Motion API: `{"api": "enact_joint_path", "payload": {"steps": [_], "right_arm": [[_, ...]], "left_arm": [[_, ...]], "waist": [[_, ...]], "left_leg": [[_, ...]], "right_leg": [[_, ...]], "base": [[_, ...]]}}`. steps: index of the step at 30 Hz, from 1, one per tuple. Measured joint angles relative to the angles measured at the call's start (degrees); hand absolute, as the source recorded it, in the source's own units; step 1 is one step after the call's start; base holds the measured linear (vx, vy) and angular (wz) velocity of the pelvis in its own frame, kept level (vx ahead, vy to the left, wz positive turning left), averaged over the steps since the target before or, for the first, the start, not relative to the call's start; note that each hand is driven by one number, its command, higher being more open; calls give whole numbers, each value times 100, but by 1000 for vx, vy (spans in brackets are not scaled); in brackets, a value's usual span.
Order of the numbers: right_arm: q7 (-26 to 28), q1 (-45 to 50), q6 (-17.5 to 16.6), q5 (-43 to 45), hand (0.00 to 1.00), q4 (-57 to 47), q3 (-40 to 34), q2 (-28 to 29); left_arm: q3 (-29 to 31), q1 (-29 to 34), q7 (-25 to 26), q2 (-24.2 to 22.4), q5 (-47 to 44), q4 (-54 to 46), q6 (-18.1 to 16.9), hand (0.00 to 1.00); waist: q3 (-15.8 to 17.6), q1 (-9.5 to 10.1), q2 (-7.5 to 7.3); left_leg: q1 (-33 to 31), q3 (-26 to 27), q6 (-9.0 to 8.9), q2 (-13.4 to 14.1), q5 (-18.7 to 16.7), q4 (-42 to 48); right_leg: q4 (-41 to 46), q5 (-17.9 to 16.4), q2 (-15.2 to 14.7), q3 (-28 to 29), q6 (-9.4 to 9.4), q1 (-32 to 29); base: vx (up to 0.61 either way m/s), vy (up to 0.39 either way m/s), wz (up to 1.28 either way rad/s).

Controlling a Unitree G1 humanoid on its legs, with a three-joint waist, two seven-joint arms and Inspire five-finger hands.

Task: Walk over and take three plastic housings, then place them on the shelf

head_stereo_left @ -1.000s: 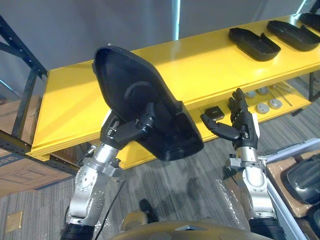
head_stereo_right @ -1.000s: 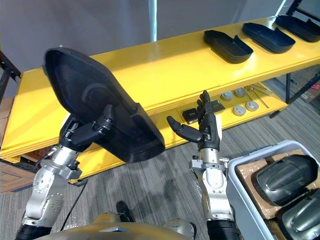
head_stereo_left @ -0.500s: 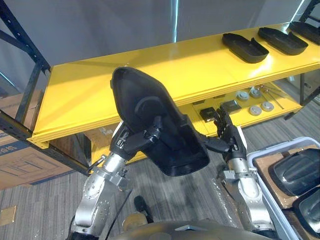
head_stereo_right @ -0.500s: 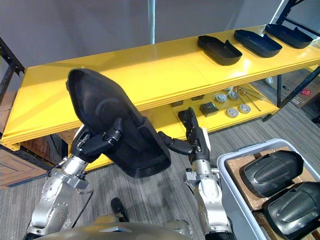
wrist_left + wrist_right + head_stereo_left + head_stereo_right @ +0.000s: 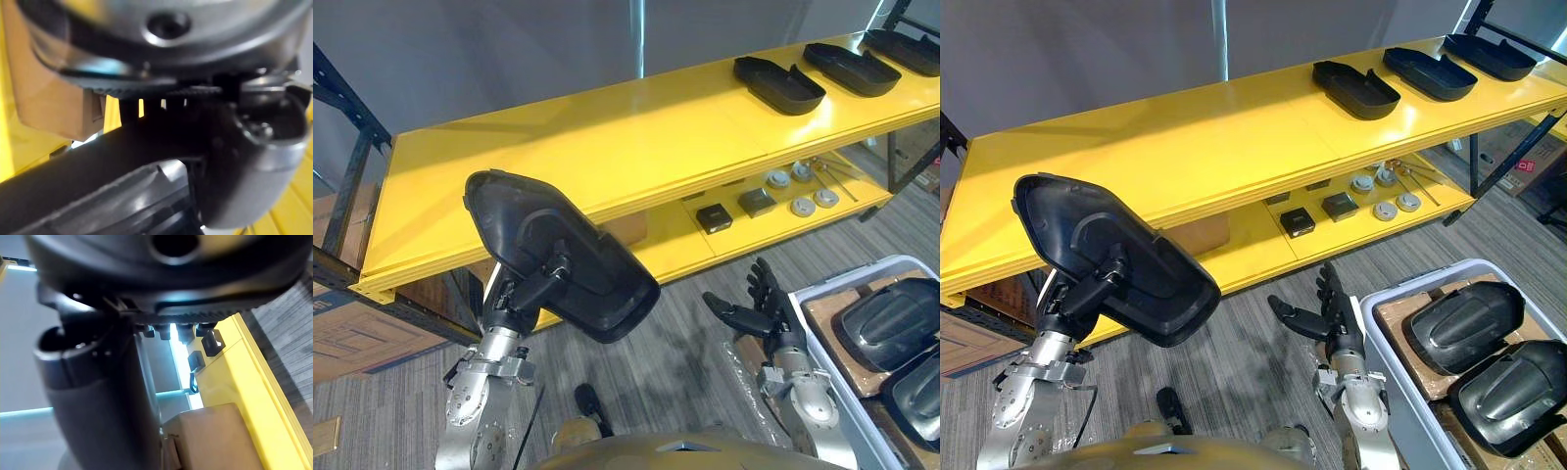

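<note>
A large black plastic housing [image 5: 570, 262] is held tilted in front of the yellow shelf's top board [image 5: 607, 147], its hollow side facing me. My left hand [image 5: 525, 293] is shut on its lower rim, with the thumb [image 5: 254, 161] curled over the edge. My right hand [image 5: 765, 315] hangs lower to the right, fingers spread and holding nothing, apart from the housing. Three more black housings [image 5: 1355, 89] lie in a row at the far right end of the top board.
A grey bin [image 5: 1400, 384] at the lower right holds black housings [image 5: 1466, 327] on cardboard. The lower shelf board [image 5: 773, 211] carries small round parts and dark blocks. A dark rack post [image 5: 352, 186] and a cardboard box [image 5: 352, 328] stand at the left.
The housing has come down and to the left with my left hand. My right hand has dropped away from it, down towards the bin. The camera has shifted as well.
</note>
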Motion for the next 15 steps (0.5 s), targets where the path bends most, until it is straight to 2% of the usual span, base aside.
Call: {"api": "enact_joint_path", "payload": {"steps": [2, 3, 4, 5, 6, 9, 10, 12, 13, 14, 15], "right_arm": [[-18, -50, 8, 10, 100, -4, 18, 49], [-72, -69, 65, 9, 100, -4, 24, 163], [-93, -59, 65, 9, 100, -20, 32, 197], [-100, -35, 63, 9, 100, -22, 43, 229], [-89, 32, 62, 7, 100, -23, 51, 253], [28, 46, 59, 3, 100, -4, 28, 288], [91, -66, 45, -3, 100, -4, -20, 291], [91, -172, 32, -3, 100, -4, -63, 291], [96, -187, -10, -10, 100, -5, -81, 291], [104, -172, -44, -11, 100, -6, -83, 292], [141, -133, -82, -10, 100, -27, -83, 303]], "left_arm": [[1, -110, -71, 12, 1, -3, 5, 0], [-19, -236, -124, 9, 2, -7, 11, 0], [-20, -259, -200, 6, 2, -26, 12, 0], [-25, -264, -221, 12, 5, -21, 15, 0], [-33, -266, -273, 14, 7, -45, 15, 0], [8, -399, -297, 100, -13, -105, 11, 0], [36, -517, -270, 145, -32, -104, 10, 0], [16, -618, -193, 217, -40, -100, 11, 0], [-25, -651, -114, 332, -62, -103, 5, 0], [-35, -658, -86, 382, -64, -103, 0, 0], [-34, -665, -55, 475, -94, -109, -1, 0]], "waist": [[109, 20, -168], [263, 25, -368], [349, -26, -388], [360, -40, -391], [382, -61, -356], [473, -44, -239], [555, -33, -162], [622, -27, -134], [642, -31, -162], [662, -35, -186], [692, -36, -280]], "left_leg": [[-14, -214, 0, -158, -138, 161], [-134, -447, 123, -286, -635, 1077], [-128, -601, 147, -273, -1062, 1456], [-101, -621, 143, -275, -1139, 1514], [-36, -683, 175, -258, -1196, 1485], [49, -870, 216, -195, -1234, 1106], [59, -888, 214, -154, -1235, 948], [53, -918, 209, -144, -1238, 924], [40, -945, 76, -163, -1282, 966], [44, -973, 22, -174, -1271, 996], [46, -1044, -61, -209, -1241, 1066]], "right_leg": [[530, -310, -255, 44, -173, -157], [1011, -505, -568, 117, -379, -136], [1701, -463, -735, 220, -526, -232], [2076, -313, -824, 356, -555, -389], [2630, 14, -902, 556, -684, -732], [2325, -485, -524, 772, -624, -1033], [1727, -455, -319, 923, -580, -1157], [1153, -303, -272, 1242, -391, -1225], [713, -222, -262, 1527, -222, -1163], [665, -250, -271, 1587, -218, -1109], [737, -463, -283, 1636, -207, -1012]], "base": [[20, 37, 1], [77, 46, 2], [65, 73, 1], [40, 74, 5], [17, 71, 6], [5, 4, 5], [-19, -18, 7], [-5, -55, 14], [22, -118, 29], [58, -215, 41], [75, -295, 54]]}}
